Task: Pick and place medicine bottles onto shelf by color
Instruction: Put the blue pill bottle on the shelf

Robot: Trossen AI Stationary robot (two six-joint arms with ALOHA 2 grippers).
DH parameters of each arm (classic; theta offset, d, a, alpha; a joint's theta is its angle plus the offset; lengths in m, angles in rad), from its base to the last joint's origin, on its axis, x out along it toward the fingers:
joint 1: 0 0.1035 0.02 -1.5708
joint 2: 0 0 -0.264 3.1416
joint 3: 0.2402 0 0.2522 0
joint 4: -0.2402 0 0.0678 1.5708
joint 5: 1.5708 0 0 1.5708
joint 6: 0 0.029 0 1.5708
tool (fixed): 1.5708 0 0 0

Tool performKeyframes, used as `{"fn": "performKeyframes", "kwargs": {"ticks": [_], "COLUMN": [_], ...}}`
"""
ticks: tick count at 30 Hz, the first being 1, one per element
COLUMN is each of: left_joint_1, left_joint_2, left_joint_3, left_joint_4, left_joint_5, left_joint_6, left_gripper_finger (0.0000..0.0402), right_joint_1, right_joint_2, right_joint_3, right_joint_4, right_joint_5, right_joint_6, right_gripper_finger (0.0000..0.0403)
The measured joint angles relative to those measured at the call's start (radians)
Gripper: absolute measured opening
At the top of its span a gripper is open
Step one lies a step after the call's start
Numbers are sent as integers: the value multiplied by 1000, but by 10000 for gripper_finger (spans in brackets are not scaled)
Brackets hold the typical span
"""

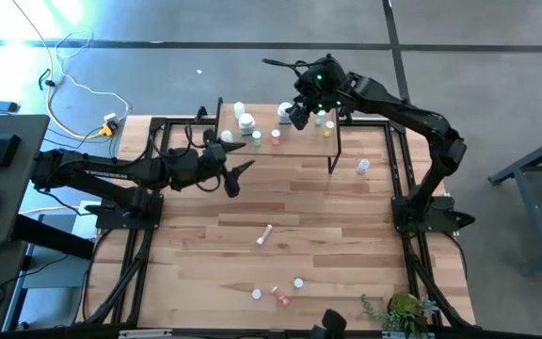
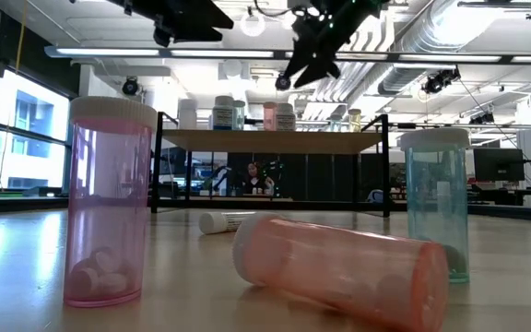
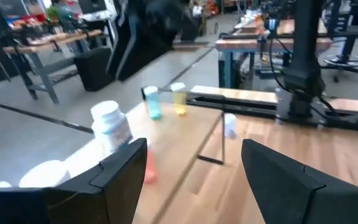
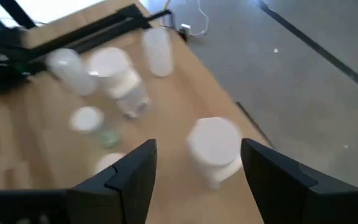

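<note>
With its fingers spread wide and empty above the white bottle (image 4: 214, 149) standing on the shelf (image 1: 299, 143) at twelve o'clock, the right end effector (image 1: 298, 115) should lift straight up, clear of neighbouring bottles.

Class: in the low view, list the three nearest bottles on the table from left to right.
Upright pink bottle → orange-pink bottle lying on its side → upright teal bottle.
</note>
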Motion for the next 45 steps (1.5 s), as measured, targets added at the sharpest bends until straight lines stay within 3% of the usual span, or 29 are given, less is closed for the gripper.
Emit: {"fn": "performKeyframes", "kwargs": {"ticks": [7,18,21,27,36,40,45], "left_joint_1": [-125,-265,-274,-274,-274,-274,-274], "left_joint_2": [0,-65,-82,-112,-133,-135,-135], "left_joint_3": [0,0,0,0,1,1,1], "left_joint_4": [-55,-142,-166,-216,-247,-270,-288], "left_joint_5": [-68,-72,-71,-71,-68,-67,-67], "left_joint_6": [-64,-184,-201,-204,-220,-220,-220], "left_gripper_finger": [252,252,252,252,252,252,252], "right_joint_1": [89,336,422,621,826,895,969], "right_joint_2": [-73,-109,-101,-100,-83,-73,-73], "right_joint_3": [0,0,0,-1,-1,-31,-204], "right_joint_4": [-99,-287,-329,-409,-519,-531,-440], "right_joint_5": [-1,-3,29,217,348,373,332], "right_joint_6": [80,263,292,357,534,620,744], "right_gripper_finger": [224,225,225,225,225,225,225]}}
